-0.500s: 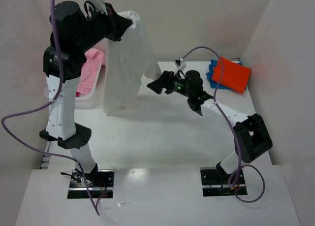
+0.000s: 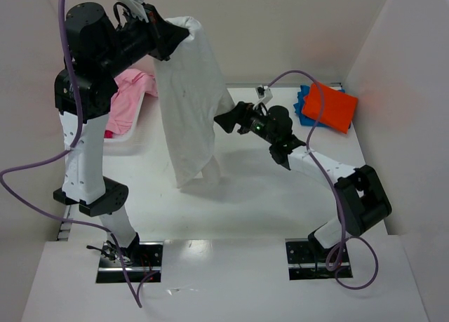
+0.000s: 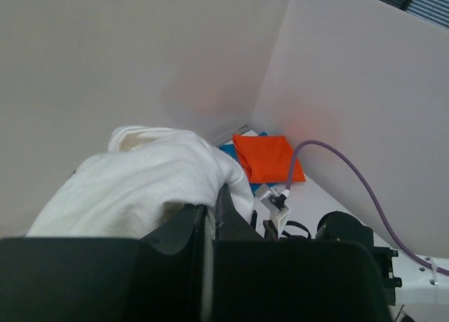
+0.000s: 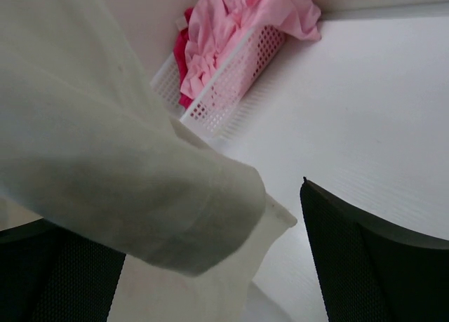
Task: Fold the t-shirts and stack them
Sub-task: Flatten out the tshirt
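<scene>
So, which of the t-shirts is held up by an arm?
The cream-white t-shirt: it hangs from the left fingers, while the pink one lies in the basket and the orange one rests folded on the blue one.

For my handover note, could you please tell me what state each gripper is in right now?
Left gripper: shut on the cream-white t-shirt, held aloft.
Right gripper: open, gripping nothing.

Left arm [image 2: 83,146] raised high with left fingers [image 2: 177,36] pinched shut on cream-white t-shirt [image 2: 189,104], right arm [image 2: 330,169] stretched forward-left, right fingers [image 4: 372,266] spread wide.
</scene>
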Robot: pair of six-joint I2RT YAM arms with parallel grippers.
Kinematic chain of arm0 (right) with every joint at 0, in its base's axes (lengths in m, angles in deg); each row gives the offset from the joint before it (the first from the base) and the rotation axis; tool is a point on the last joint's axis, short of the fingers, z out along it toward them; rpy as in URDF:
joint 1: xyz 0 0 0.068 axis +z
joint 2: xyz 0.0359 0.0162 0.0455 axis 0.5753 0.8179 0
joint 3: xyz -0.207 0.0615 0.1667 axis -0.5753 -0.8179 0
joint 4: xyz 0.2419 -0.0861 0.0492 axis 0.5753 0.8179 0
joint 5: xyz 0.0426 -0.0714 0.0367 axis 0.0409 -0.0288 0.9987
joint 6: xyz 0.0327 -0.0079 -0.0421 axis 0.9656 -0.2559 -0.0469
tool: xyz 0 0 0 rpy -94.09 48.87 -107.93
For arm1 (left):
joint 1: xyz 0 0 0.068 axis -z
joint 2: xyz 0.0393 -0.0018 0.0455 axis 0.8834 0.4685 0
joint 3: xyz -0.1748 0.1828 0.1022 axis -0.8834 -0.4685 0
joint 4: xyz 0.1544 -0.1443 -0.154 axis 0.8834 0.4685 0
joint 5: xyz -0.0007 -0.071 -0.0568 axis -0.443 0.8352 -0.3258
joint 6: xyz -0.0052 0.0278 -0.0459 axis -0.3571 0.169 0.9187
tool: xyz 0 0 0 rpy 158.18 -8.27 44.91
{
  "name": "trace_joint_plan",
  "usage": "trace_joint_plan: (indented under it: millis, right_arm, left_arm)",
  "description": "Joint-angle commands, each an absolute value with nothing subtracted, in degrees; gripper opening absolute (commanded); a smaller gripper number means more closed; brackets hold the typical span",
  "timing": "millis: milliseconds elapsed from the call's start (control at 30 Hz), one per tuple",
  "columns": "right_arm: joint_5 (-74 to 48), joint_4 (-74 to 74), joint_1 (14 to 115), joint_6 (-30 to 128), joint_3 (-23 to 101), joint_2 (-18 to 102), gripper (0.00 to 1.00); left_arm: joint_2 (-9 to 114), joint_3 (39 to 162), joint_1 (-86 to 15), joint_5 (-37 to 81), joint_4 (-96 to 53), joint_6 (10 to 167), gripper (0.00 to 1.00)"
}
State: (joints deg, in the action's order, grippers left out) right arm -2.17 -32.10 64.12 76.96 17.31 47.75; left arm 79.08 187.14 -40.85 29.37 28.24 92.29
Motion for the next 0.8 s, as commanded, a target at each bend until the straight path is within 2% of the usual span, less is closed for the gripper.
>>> trace_joint_plan:
  millis: [0,33,167,200,233,300,467,600,767]
  right_arm:
    - [-5.93,-41.56,64.57,74.85,17.75,44.95,0.92]
    - [-6.30,-42.61,64.57,74.75,17.75,44.95,0.88]
    - [-8.47,-45.17,64.57,75.27,19.24,44.42,0.48]
    - [-8.82,-45.35,64.57,75.27,19.76,44.42,0.30]
    - [-9.45,-44.73,64.57,75.27,20.40,44.42,0.17]
    - [-11.61,-43.09,64.57,74.77,21.79,44.02,0.01]
    - [-19.04,-35.95,64.57,66.66,25.45,38.37,0.00]
    - [-20.08,-28.13,58.94,63.24,32.60,35.63,0.00]
    - [-18.50,-22.85,51.74,61.55,39.03,33.61,0.00]
  left_arm:
    - [77.06,188.69,-40.70,30.98,22.32,93.62,0.00]
    - [76.69,188.19,-40.70,30.98,22.32,93.62,0.00]
    - [76.54,187.51,-40.70,31.60,22.32,93.97,0.00]
    - [76.54,187.11,-40.70,31.60,22.32,94.15,0.00]
    - [76.54,186.90,-40.70,31.60,22.32,94.15,0.00]
    - [76.20,186.20,-40.70,31.20,22.32,94.15,0.00]
    - [75.10,181.78,-40.70,25.87,23.28,92.63,0.00]
    - [72.71,172.90,-40.70,20.39,24.26,91.25,0.00]
    - [63.26,149.23,-40.70,16.95,18.53,90.72,0.08]
